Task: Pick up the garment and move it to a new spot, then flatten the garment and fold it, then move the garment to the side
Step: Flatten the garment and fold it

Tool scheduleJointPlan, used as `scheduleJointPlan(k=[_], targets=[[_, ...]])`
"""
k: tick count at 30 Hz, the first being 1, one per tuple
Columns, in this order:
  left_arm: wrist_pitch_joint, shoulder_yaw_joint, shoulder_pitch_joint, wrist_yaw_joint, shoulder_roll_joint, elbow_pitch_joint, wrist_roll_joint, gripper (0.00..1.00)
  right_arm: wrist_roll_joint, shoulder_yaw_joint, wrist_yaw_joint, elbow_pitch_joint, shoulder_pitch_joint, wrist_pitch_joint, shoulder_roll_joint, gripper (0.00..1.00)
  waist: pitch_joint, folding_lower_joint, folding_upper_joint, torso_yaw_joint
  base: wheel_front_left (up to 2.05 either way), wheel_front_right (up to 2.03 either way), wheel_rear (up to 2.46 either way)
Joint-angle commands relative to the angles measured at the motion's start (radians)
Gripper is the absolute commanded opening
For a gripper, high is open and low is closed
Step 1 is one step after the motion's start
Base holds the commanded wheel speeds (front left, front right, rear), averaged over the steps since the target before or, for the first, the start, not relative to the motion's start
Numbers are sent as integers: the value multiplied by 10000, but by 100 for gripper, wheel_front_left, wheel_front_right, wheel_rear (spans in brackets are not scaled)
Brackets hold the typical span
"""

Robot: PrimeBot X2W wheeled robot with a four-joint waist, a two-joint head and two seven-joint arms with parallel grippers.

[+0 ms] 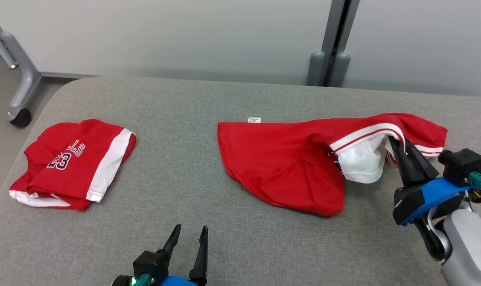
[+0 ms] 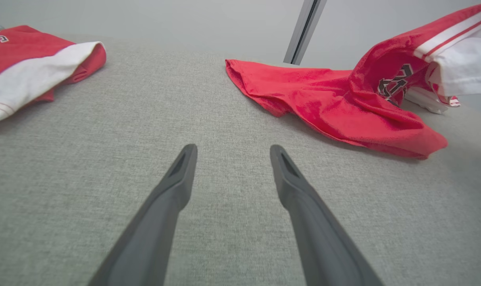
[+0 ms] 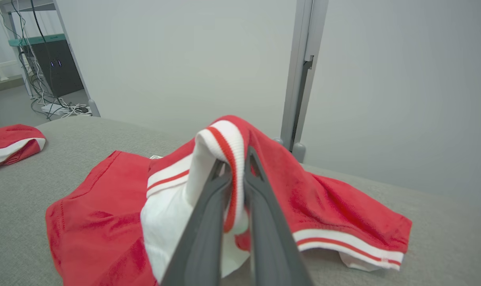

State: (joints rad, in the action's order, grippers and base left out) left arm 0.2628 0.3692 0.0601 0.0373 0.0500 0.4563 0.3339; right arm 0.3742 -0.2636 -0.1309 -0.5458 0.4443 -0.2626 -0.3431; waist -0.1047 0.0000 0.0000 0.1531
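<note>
The garment is a red jersey with white, red-striped trim, lying crumpled right of the table's middle. Its right end is raised off the grey surface. My right gripper is shut on the striped white trim there, and in the right wrist view the trim is pinched between the two dark fingers. My left gripper is open at the near edge, over bare table, well left of the garment, nothing between its fingers.
A second red jersey, folded, with a white side band and the number 23, lies at the table's left. The grey padded table ends at a pale wall with a grey post. A wheeled frame leg stands at far left.
</note>
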Motion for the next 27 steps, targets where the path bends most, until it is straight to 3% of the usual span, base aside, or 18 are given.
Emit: scheduleJointPlan(k=[1,7,9,16,18,19,20,27], targets=[[29,-56,-172,67,8,62,-38,100,454,-131,3,130,-430,-29,-186,0,425,0,0,-365,0,0,0],[30,-173,-609,114,8,126,-14,100,1738,-468,3,716,-1121,497,-999,0,959,0,0,-834,0,0,0],[29,-163,-814,148,6,129,15,100,2342,-547,2,1308,-1679,970,-1531,0,1098,0,0,-1070,0,0,0],[30,-95,-940,200,8,102,27,100,3365,-100,2,2794,-3114,1968,-2379,0,1060,0,0,-1337,0,0,0],[29,-37,-884,212,8,91,13,100,3355,202,2,2938,-3424,2132,-2519,36,947,0,0,-1329,0,0,0],[30,-3,-801,217,8,87,-2,100,3186,299,2,2939,-3507,2150,-2569,87,865,0,0,-1303,0,0,0],[29,38,-710,225,6,91,-21,100,3023,388,2,2932,-3511,2117,-2543,100,779,0,0,-1268,0,0,0],[30,291,-225,212,9,241,-114,100,1566,614,2,1463,-2471,1513,-1513,100,213,0,0,-921,0,0,0]])
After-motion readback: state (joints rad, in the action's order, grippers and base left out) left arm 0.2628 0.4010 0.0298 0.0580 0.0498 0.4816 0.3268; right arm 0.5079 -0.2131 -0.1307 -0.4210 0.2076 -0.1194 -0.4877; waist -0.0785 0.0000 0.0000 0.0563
